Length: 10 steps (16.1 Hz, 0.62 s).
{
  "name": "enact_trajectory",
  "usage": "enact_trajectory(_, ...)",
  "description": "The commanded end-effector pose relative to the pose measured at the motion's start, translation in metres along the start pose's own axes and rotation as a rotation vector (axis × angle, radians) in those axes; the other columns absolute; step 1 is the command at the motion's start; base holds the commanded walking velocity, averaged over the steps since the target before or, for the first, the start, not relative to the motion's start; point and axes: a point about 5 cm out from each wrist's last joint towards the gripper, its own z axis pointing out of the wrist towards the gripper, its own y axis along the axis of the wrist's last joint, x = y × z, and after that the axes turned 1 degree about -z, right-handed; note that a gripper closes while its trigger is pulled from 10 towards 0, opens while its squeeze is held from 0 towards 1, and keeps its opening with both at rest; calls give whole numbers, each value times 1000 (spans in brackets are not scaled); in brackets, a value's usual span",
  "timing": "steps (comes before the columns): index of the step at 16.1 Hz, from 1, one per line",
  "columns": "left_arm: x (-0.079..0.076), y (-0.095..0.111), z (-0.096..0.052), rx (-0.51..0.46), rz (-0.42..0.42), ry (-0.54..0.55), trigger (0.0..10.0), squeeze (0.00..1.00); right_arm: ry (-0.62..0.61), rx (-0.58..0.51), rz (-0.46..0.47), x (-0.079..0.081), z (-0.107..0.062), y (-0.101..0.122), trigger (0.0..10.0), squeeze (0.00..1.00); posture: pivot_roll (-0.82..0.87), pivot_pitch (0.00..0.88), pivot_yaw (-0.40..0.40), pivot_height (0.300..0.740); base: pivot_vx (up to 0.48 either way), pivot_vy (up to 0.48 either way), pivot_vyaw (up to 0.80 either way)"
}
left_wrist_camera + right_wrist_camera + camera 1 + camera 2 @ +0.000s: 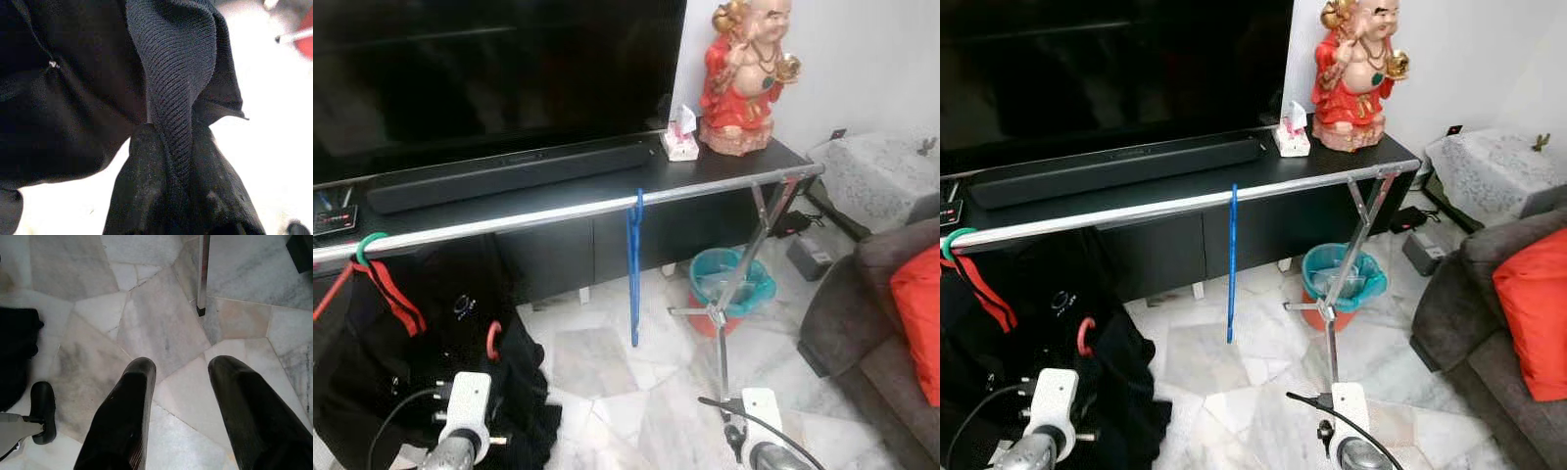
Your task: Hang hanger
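From the head camera, a blue hanger [634, 269] hangs from the silver clothes rail [558, 212] before the TV console, with black garments [401, 343] at the rail's left end. The left wrist view shows the left gripper [178, 191] pinching a ribbed fold of black garment. The right wrist view shows the right gripper [178, 396] spread apart over the marble floor [161, 333], holding nothing.

Our left claw [178, 161] pinches a fold between its two fingers; our right claw [178, 396] hangs low, fingers spread apart.
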Motion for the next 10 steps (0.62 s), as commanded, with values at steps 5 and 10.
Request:
enact_trajectory(5, 3, -22, -4, 113, 21, 35, 10000, 0, -10, 6, 20, -2, -1, -6, 10000, 0, 46, 0, -31, 740, 0, 0, 0)
enact_trajectory(10, -4, -51, -15, 242, -55, 63, 10000, 0, -10, 7, 18, -2, -1, -7, 10000, 0, 40, 0, -33, 740, 0, 0, 0)
